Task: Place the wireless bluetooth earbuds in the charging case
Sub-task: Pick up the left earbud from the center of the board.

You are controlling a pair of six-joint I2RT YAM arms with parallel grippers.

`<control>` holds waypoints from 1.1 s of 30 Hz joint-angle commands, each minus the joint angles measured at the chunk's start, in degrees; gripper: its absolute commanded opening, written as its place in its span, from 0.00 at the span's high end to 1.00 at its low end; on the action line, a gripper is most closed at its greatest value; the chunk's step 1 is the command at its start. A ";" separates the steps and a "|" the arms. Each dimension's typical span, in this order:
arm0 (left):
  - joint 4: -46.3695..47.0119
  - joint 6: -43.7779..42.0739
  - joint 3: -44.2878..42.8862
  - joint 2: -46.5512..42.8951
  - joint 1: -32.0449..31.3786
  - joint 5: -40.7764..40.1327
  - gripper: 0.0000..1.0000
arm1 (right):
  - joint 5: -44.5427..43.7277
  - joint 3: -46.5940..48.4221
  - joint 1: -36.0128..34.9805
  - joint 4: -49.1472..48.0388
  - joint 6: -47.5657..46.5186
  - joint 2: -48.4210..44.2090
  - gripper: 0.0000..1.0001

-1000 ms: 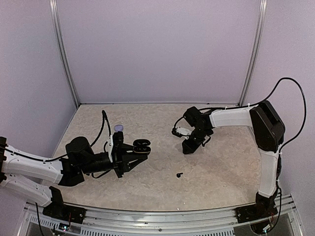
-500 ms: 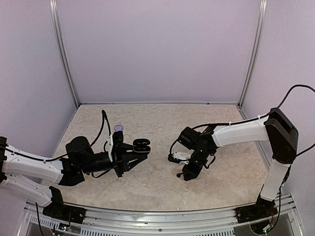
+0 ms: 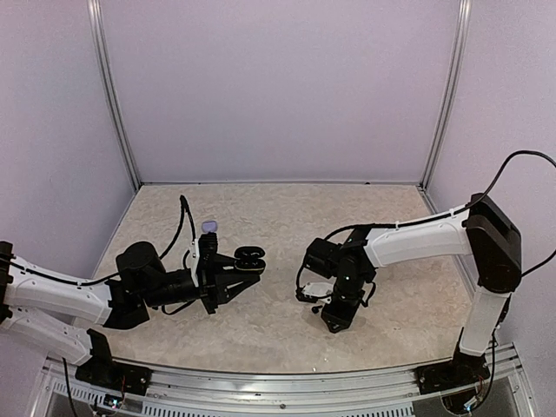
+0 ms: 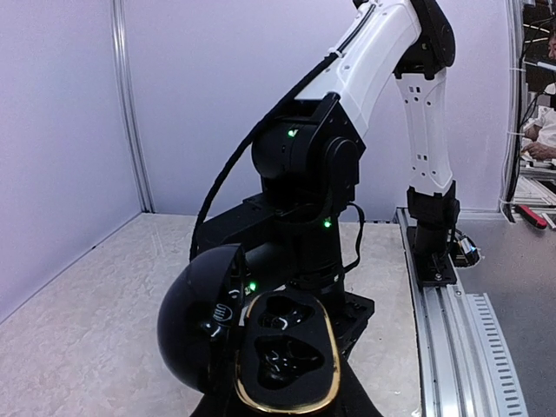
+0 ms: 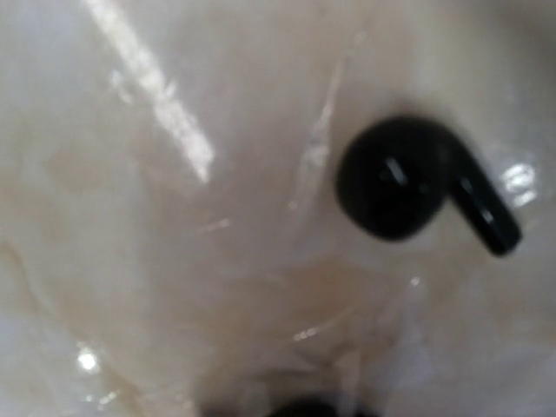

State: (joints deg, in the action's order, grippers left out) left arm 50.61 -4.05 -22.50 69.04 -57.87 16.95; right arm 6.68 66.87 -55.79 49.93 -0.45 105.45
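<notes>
Directly beneath the right gripper (image 3: 337, 314): the black earbud (image 5: 400, 178), lying flat on the table (image 3: 261, 334).
From that wrist's view it sits up and to the right of centre, bulb nearer the middle, stem slanting down and right. I'd say the pincer must shift that way and square up across the stem. Whether its jaws are apart, I cannot tell. The left gripper (image 3: 243, 268), mostly closed, is clamped on the open charging case (image 4: 282, 352).
</notes>
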 commanded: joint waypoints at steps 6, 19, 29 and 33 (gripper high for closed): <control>2.04 0.33 0.53 -0.40 0.39 0.62 1.00 | -4.72 4.65 -2.19 5.99 2.16 4.06 0.62; 2.39 0.48 1.32 -0.92 0.39 0.39 1.00 | -6.24 9.06 -2.92 7.49 1.03 6.19 0.61; 2.43 0.45 1.32 -0.83 0.39 0.41 1.00 | -5.95 9.47 -3.01 8.48 1.05 6.70 0.63; 2.41 0.42 1.23 -0.75 0.42 0.51 1.00 | -5.33 9.31 -3.14 9.01 1.04 6.70 0.62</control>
State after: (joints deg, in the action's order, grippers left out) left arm 51.03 -4.03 -21.65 68.97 -57.84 17.15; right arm 1.02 75.72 -58.13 57.43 0.93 111.04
